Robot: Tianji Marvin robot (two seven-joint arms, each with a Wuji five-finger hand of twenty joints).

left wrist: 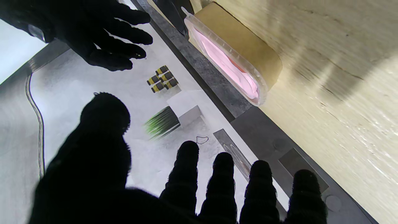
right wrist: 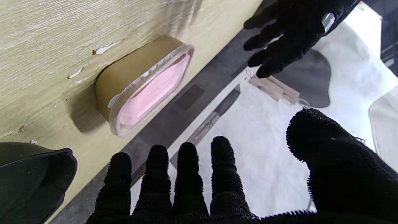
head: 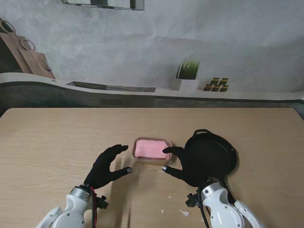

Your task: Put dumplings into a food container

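Watching from above, both the left robot hand (head: 108,166) and right robot hand (head: 183,165) hung splayed and empty either side of the food container (head: 152,150) mid-worktop (head: 57,142), which looked light, thin-walled and squashy, so I'd have pinched its long sides gently.

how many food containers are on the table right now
1. The brown cardboard food container with a pink inside sits mid-table, between the left hand and right hand, just left of the black round pan. No dumplings visible.
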